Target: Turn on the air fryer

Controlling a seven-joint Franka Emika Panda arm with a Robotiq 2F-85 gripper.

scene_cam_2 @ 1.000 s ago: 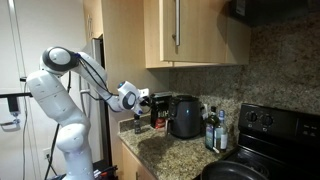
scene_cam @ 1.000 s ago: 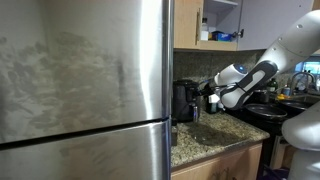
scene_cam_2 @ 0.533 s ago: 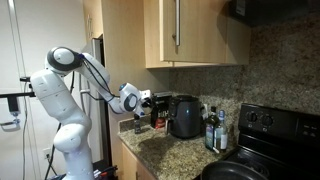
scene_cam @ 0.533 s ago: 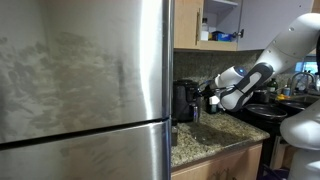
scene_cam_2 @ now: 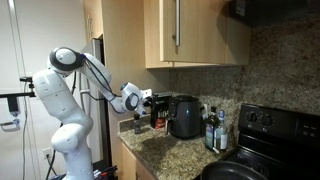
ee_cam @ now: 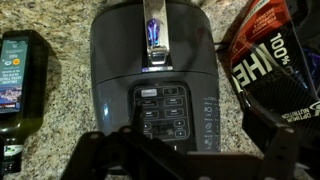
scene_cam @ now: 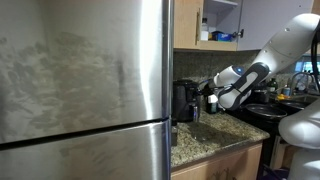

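The air fryer (ee_cam: 150,60) is black, glossy and rounded, and fills the middle of the wrist view. Its dark control panel (ee_cam: 163,105) with several buttons faces the camera. It also stands on the granite counter against the back wall in an exterior view (scene_cam_2: 185,115). My gripper (ee_cam: 190,152) is open and empty. Its dark fingers frame the lower edge of the panel, close above it and apart from it. In both exterior views the gripper (scene_cam_2: 150,99) (scene_cam: 208,97) hovers beside the appliance at about the height of its top.
A dark green bottle (ee_cam: 20,80) lies left of the fryer and a black bag with white print (ee_cam: 268,60) right of it. Bottles (scene_cam_2: 211,130) and a black stove (scene_cam_2: 265,125) stand further along. A stainless-steel fridge (scene_cam: 85,90) fills the foreground.
My arm has crept a little toward the air fryer; the gripper stays open.
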